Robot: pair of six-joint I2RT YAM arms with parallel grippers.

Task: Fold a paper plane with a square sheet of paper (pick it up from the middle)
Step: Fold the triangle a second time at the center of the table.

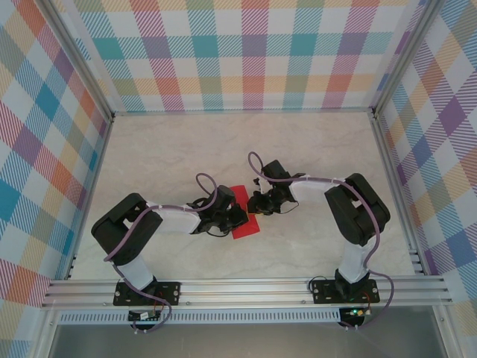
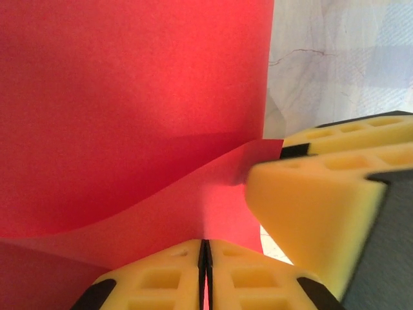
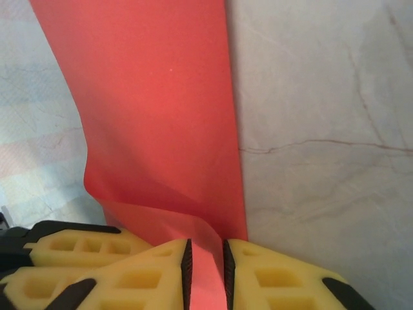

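Left jaws clench the square sheet of paper (image 2: 129, 97); right jaws stand parted around it, so it could slip askew

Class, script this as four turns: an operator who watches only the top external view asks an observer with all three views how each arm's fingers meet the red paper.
Operator: From above the arms hide it. Are the left fingers closed on the red paper?
Observer: Yes, they are pressed together and pinch the paper between them.
Operator: And the right fingers?
Observer: They stand slightly apart, and a strip of the paper runs through the gap.
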